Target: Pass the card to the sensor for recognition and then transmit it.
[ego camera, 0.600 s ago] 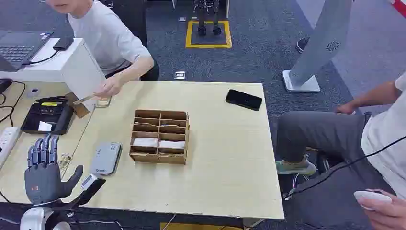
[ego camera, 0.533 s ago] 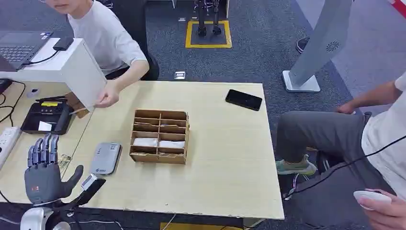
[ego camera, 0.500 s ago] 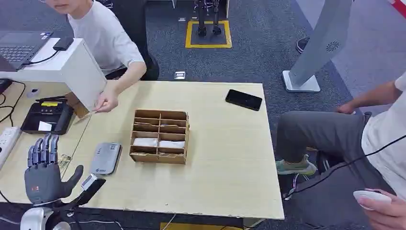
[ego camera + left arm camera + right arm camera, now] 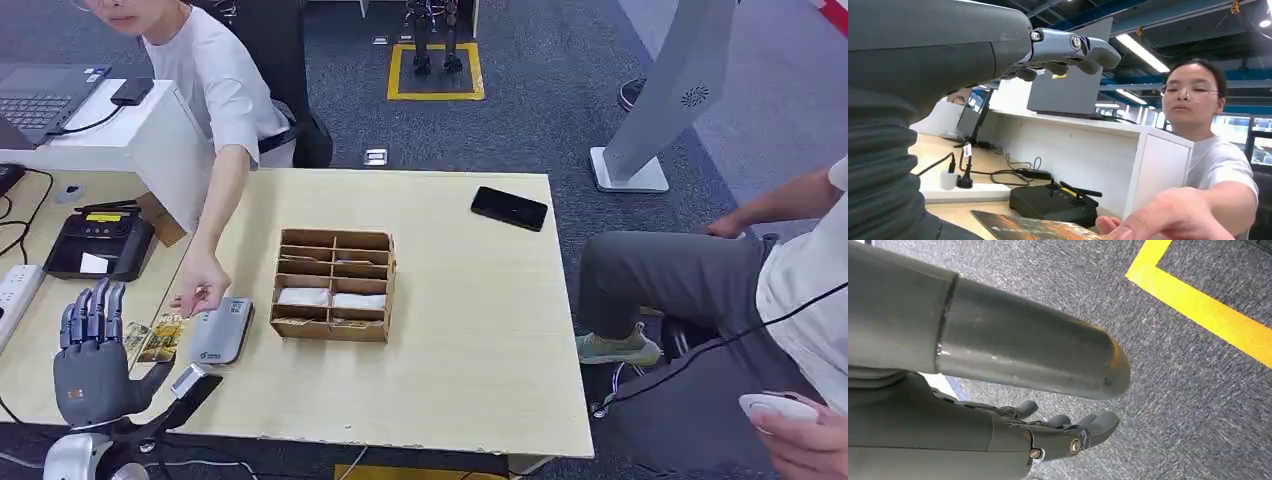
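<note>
A person's fingers hold a colourful card (image 4: 160, 338) above the wooden table (image 4: 470, 340), just left of the grey sensor pad (image 4: 220, 330). The person's hand (image 4: 202, 290) reaches down over the pad's far corner. My left hand (image 4: 93, 352) stands upright at the table's near left corner, fingers spread and holding nothing, a short way left of the card. In the left wrist view the card (image 4: 1033, 227) is below my fingers (image 4: 1068, 50), held by the person's hand (image 4: 1173, 215). My right hand (image 4: 1063, 432) hangs over grey carpet, holding nothing.
A wooden divided box (image 4: 335, 285) with white slips stands mid-table, right of the pad. A black phone (image 4: 509, 208) lies at the far right. A black device (image 4: 100, 243) and a power strip (image 4: 15, 295) sit on the left desk. Another person sits at the right.
The person's arm has swung from the table's far left corner to the near left, and the person now holds a card out beside the sensor pad. My left hand has barely moved.
</note>
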